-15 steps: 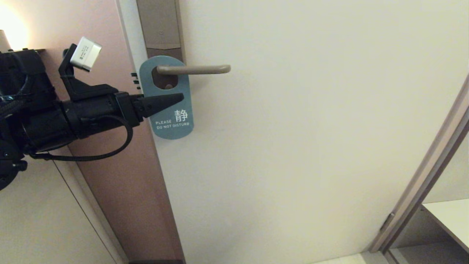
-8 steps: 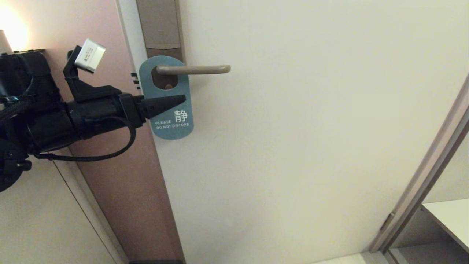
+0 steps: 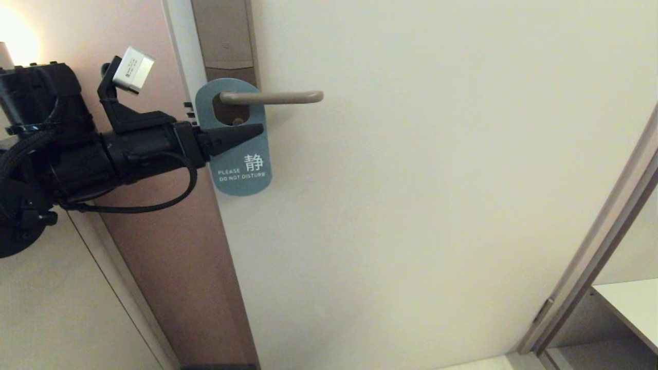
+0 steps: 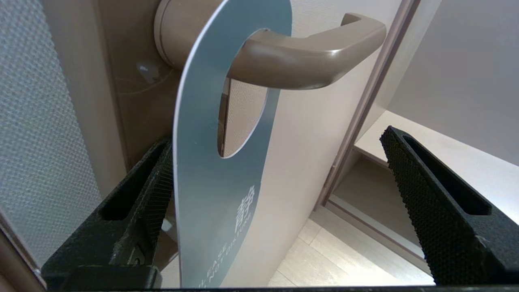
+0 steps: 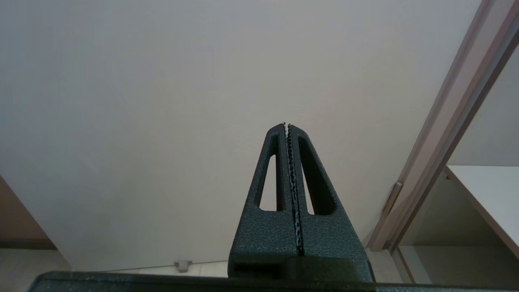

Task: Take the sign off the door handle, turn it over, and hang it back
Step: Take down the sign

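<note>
Sign (image 3: pixel 234 149) hanging on door handle (image 3: pixel 272 96), left hand (image 4: pixel 279 170) spread wide around it, ungripped

We cannot read the far face of the flat blue-grey door hanger sign (image 3: pixel 234 154). The left gripper's black finger (image 3: pixel 234 137) covers its middle.

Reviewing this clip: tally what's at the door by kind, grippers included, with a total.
Signs: 1, the blue sign hanging on the handle.
Door handles: 1, the door handle.
Backplates: 1, the backplate.
Grippers: 2, the left gripper straddling the sign, jaws open; the right gripper shut, away from it.
Total: 5.
</note>
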Available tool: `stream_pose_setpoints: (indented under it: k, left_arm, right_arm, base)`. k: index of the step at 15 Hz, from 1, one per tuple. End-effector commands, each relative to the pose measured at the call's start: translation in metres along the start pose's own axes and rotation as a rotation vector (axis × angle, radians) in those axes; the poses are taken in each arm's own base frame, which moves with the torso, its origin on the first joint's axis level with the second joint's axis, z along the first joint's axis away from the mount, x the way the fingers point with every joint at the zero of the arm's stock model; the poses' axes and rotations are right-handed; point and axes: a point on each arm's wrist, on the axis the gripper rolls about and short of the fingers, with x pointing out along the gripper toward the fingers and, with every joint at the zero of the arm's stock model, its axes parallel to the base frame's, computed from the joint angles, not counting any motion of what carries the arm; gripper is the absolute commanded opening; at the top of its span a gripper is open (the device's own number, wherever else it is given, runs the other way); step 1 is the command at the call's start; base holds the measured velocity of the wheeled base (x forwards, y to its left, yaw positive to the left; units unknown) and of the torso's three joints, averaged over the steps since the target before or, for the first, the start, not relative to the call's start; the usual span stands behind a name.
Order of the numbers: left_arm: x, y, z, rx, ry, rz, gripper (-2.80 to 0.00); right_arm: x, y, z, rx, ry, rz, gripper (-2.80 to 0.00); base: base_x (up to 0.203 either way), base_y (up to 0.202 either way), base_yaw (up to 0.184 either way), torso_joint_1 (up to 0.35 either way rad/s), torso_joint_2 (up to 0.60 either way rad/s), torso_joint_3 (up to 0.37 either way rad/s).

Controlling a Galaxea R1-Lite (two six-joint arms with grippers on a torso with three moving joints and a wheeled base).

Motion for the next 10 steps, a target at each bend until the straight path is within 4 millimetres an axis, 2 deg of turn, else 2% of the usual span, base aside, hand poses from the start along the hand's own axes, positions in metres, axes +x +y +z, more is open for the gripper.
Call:
stream_pose_setpoints:
  k: [1, 10]
  left_arm:
    - [0.0010, 0.0010, -0.0010, -0.003, 0.003, -0.003, 0.00]
    - [0.0039, 0.0031, -0.0031, -0.003, 0.008, -0.004, 0.00]
  right_arm:
    - [0.0000, 0.0000, 0.0000, 0.000, -0.001, 0.000, -2.80]
    - [0.0000, 0.0000, 0.0000, 0.000, -0.001, 0.001, -2.80]
  base:
    - [0.000, 0.000, 0.000, 0.000, 0.00, 0.000]
    - [0.000, 0.000, 0.000, 0.000, 0.00, 0.000]
